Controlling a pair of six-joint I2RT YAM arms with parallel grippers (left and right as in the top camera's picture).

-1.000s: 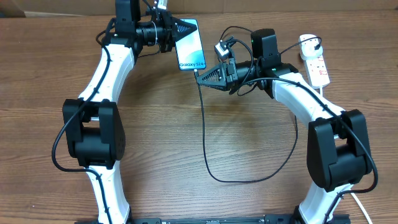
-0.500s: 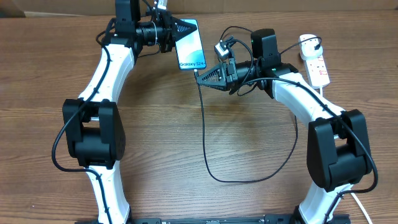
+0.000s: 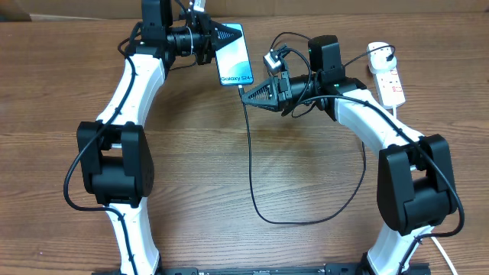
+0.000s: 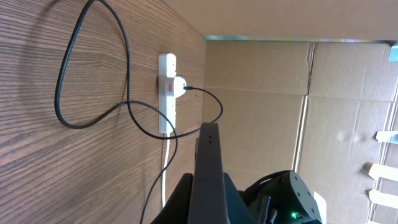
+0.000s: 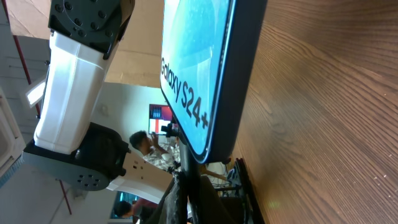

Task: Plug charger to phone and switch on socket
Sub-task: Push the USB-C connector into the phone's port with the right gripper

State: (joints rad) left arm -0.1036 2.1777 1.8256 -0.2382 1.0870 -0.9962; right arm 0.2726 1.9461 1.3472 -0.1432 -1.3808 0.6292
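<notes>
Phone (image 3: 236,57) is clamped at its top end by the left gripper (image 3: 229,33), jaws shut on it; charger (image 3: 250,153) tip is pinched tight by the right gripper (image 3: 246,91) right at the phone's bottom edge; cable's looped well below the phone; socket (image 3: 391,82) is seen far to the phone's right w/ the charger plugged in.
</notes>
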